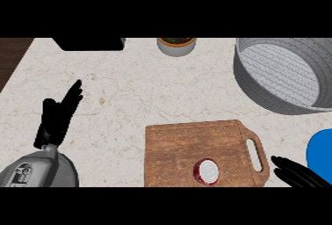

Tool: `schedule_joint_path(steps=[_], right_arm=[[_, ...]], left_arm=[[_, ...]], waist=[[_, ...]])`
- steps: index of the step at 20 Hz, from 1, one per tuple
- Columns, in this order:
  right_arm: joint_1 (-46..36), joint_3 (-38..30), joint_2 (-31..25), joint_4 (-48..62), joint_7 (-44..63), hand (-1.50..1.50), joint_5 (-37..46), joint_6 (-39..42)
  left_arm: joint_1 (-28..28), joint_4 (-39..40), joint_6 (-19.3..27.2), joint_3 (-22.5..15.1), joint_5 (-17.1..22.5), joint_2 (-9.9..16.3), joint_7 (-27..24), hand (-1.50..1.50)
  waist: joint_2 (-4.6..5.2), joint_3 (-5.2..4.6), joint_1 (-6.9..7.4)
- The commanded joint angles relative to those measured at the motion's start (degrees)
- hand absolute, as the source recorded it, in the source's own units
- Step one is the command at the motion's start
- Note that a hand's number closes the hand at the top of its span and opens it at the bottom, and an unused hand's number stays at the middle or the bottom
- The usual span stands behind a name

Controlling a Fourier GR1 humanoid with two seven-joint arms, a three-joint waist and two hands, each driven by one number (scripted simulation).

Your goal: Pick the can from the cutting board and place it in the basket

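My left hand [57, 117] rests low at the left over the table [142, 88], fingers straight and holding nothing. My right hand [297, 172] shows only as straight, released fingers at the lower right, just beside the handle of the cutting board [194, 147]. The grey basket [285, 72] stands at the far right, well apart from the board. A blue thing [321, 151] sits at the right edge. A black box [89, 43] and a small pot [176, 45] lie along the far edge. The can [207, 171] stands on the board's near part, left of my right hand, with the handle between them.
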Motion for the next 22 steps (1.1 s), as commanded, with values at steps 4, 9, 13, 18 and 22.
schedule_joint_path(steps=[4,9,13,18,22], right_arm=[[-2.5,3.1,8.2,2.3,0.6,-1.50,8.7,-2.6],[-3.5,7.3,12.6,8.4,-2.9,-1.50,16.9,-3.7],[-7.6,5.8,14.3,12.1,-1.9,-1.50,15.2,-0.9],[-5.6,8.3,16.2,19.3,-10.1,-1.50,21.8,-4.7],[-8.8,12.4,20.6,20.4,-6.2,-1.50,25.3,-5.4]], left_arm=[[-5.9,6.4,0.4,1.3,-2.1,-2.6,-1.1,0.00],[-4.6,3.2,-0.3,1.0,-3.3,-3.4,0.6,0.00],[-1.5,3.0,-1.7,2.6,-3.4,-3.4,-1.9,0.00],[-1.9,3.5,-4.6,5.4,-2.2,-1.8,-2.1,0.00],[-2.0,2.9,-3.3,4.0,-4.8,-4.4,-1.2,0.00]], waist=[[0.09,0.01,0.07],[0.06,0.03,0.28],[0.07,0.02,0.52],[0.05,0.03,0.34],[0.07,0.02,0.35]])
